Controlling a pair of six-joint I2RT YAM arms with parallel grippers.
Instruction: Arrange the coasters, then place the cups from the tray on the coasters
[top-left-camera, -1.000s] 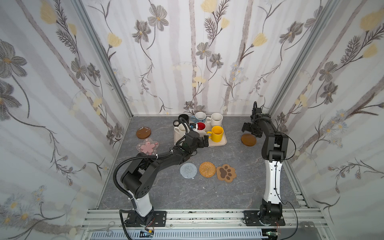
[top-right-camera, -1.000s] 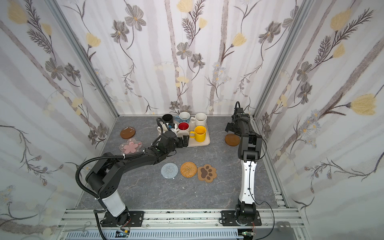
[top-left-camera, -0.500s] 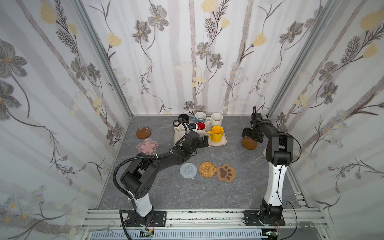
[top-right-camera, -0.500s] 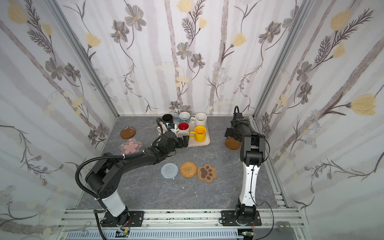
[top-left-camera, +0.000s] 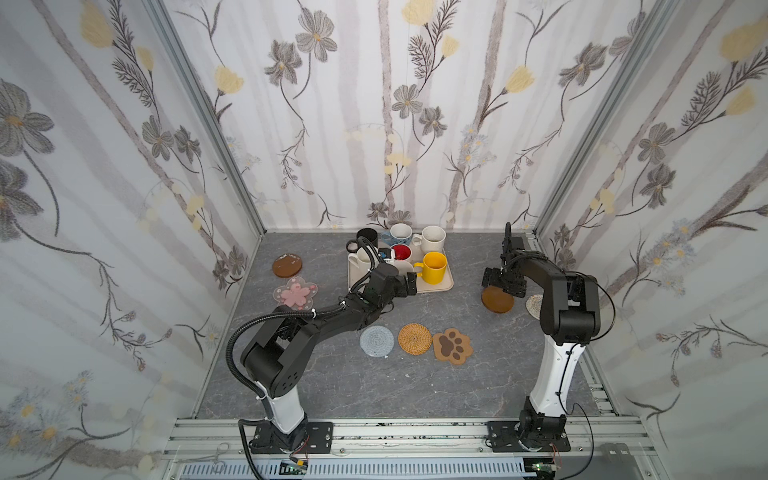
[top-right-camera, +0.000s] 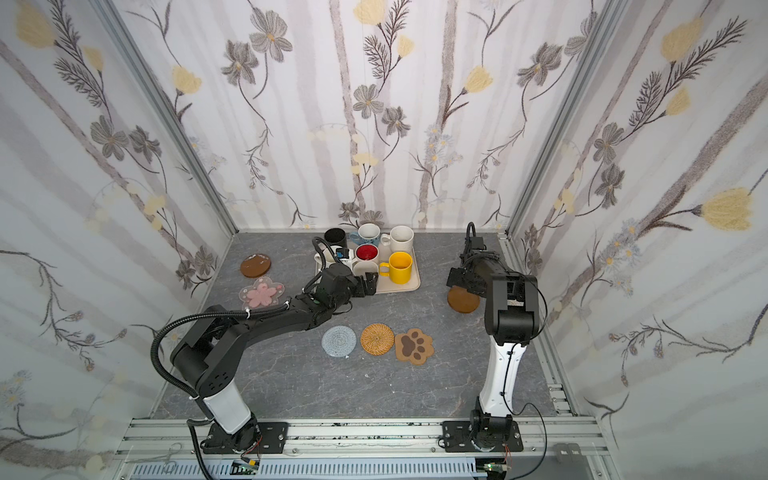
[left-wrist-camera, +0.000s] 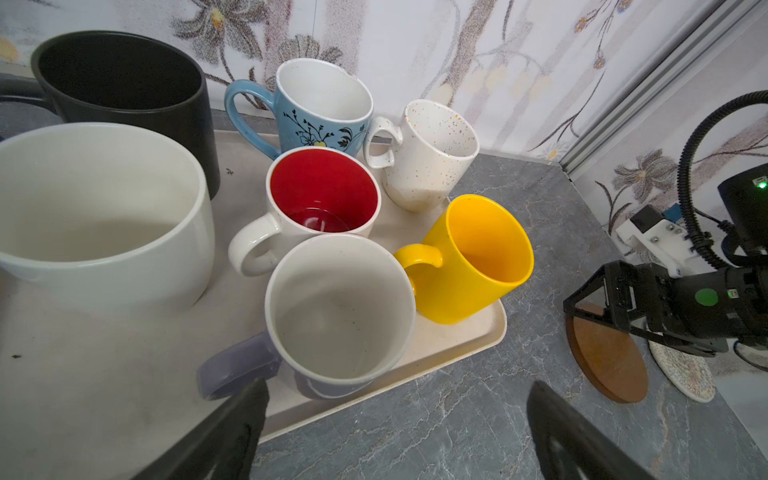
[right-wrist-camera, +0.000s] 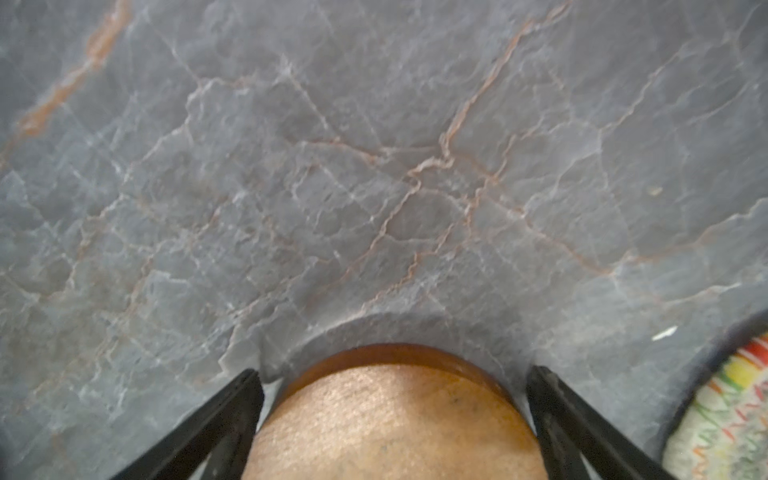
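Several cups crowd the cream tray (top-left-camera: 434, 287) at the back, among them yellow (top-left-camera: 434, 266), red-inside (top-left-camera: 401, 252) and black (top-left-camera: 367, 237). My left gripper (left-wrist-camera: 397, 390) is open at the tray's front edge, just short of the lavender cup (left-wrist-camera: 340, 316). My right gripper (right-wrist-camera: 395, 376) is open, a finger close on each side of a brown wooden coaster (top-left-camera: 497, 300) on the table. A white woven coaster (top-left-camera: 533, 305) lies beside it, partly behind the arm. The grey-blue (top-left-camera: 376, 340), rattan (top-left-camera: 414, 338) and paw (top-left-camera: 452, 345) coasters form a row in front. The pink blossom (top-left-camera: 296, 292) and another brown disc (top-left-camera: 286, 265) lie at the left.
Floral walls close in the grey marbled table (top-left-camera: 415, 386) on three sides. Both arm bases stand on the aluminium rail (top-left-camera: 415, 432) at the front. The left arm's links stretch across the table from front left toward the tray.
My right gripper has come toward the front of the table, and the brown wooden coaster between its fingers has moved the same way. The left arm has stayed where it was.
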